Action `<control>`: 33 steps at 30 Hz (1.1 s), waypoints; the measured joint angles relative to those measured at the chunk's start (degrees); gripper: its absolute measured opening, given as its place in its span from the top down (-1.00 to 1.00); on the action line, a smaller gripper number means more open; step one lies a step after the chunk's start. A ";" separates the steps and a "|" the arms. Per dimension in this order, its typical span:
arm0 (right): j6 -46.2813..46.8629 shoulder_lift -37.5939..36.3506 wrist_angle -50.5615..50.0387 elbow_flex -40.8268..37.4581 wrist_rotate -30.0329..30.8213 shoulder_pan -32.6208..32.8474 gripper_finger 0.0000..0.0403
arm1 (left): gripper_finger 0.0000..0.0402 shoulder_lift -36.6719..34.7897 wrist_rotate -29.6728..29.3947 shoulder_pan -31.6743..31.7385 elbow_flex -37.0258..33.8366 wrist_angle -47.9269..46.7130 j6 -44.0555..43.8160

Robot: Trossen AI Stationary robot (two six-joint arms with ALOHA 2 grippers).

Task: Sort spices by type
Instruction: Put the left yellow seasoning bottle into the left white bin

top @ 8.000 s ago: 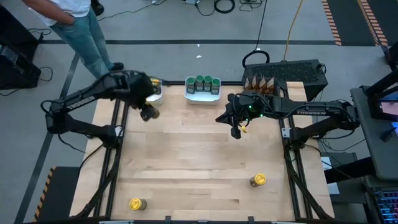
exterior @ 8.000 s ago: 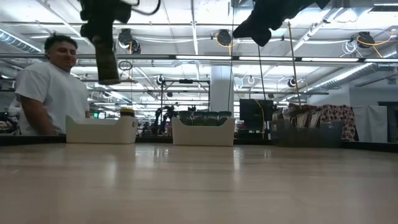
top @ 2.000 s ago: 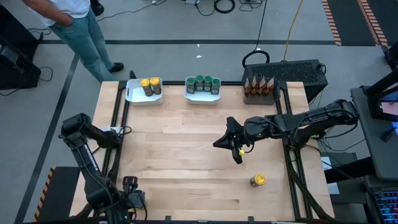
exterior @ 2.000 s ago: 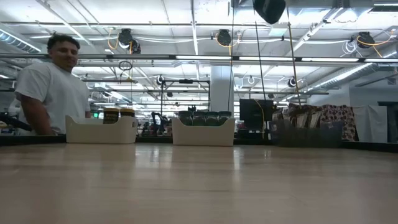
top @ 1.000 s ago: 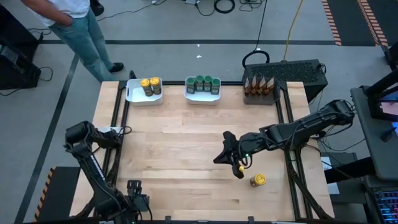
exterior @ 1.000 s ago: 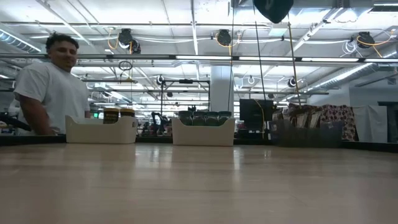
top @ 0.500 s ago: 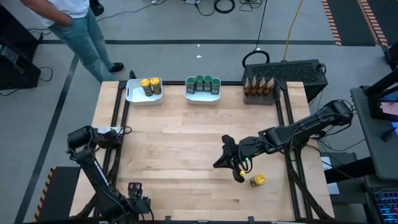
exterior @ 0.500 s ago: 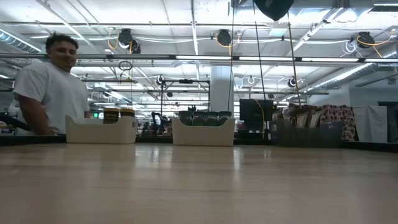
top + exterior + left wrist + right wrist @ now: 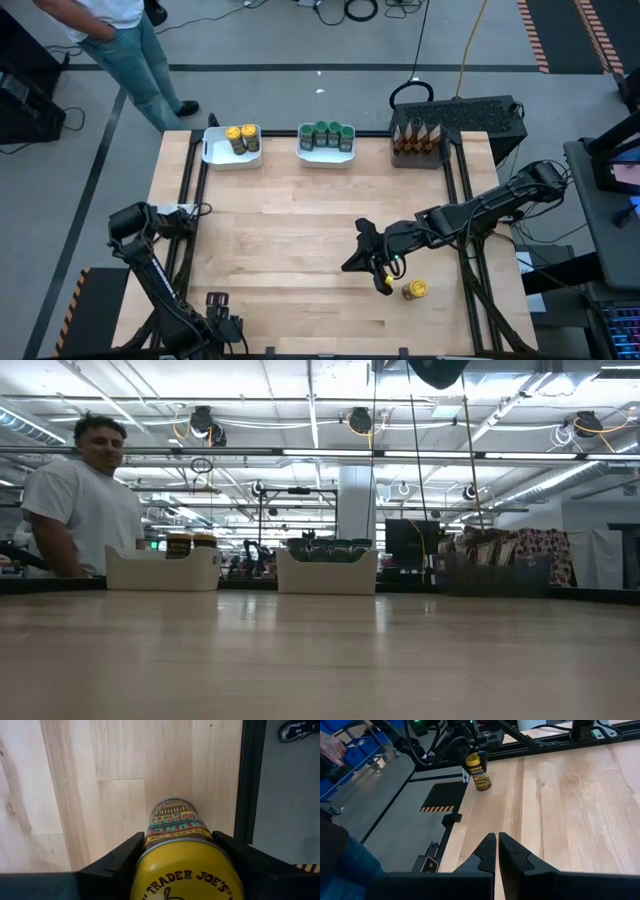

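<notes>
Wooden desk [image 9: 290,220], open workshop behind, person [image 9: 75,500] standing off the 11 o'clock corner.

Sorted so far along the far edge:
- 11 o'clock: white tray [image 9: 212,155] with two yellow-lid jars [image 9: 240,138]. One more than 8 s back, so the left arm's drop landed.
- 12 o'clock: green-lid jars [image 9: 327,134], grouped in their own tray.
- 1 o'clock: brown packets [image 9: 418,138] lined up in the dark holder [image 9: 480,115].

Changes since then:
- Left gripper [image 9: 179,839] swung from the 11 o'clock tray down to the 7 o'clock corner. Now straddling the corner jar [image 9: 182,827], jaws snug against both sides just under the yellow lid. Looks like a closed grip. Jar base at desk level near the edge in the right wrist view, slightly tilted; lifted or not, cannot tell.
- Right gripper [image 9: 383,280] moved from desk centre toward 5 o'clock over the last eight seconds. Now well above the desk, some way from the loose jar [image 9: 414,290], not touching. Jaws nearly together, holding nothing.

Read on the task: only yellow-lid stragglers left, one per arm. Left likely ready to lift and carry to 11 o'clock. Right needs to spread its jaws before closing on its jar. Risk: both arms converging on the same tray.
</notes>
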 joint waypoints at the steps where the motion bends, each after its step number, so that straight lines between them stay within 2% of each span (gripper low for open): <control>1: -0.01 0.00 -0.04 0.00 0.00 0.00 1.00 | -0.09 0.00 0.02 0.00 0.00 -0.08 0.02; 9: -0.13 0.00 -0.09 0.00 -0.02 0.00 1.00 | -0.09 -1.06 1.73 0.86 0.00 -0.19 0.07; 17: -1.52 0.00 -0.31 0.00 -0.07 -0.33 1.00 | -0.09 -10.21 0.13 6.81 0.02 -4.79 0.71; 22: -4.08 0.00 -0.39 0.00 -0.10 -1.43 1.00 | -0.09 -17.40 -4.56 13.62 0.07 -7.00 3.28; 27: -7.66 0.00 -0.44 0.00 -0.46 -3.96 1.00 | -0.09 -22.71 -6.61 22.72 0.09 -9.11 7.03; 33: -10.98 0.00 -0.49 0.00 -7.68 -9.42 1.00 | -0.09 -26.56 -6.89 36.41 0.09 -12.92 13.36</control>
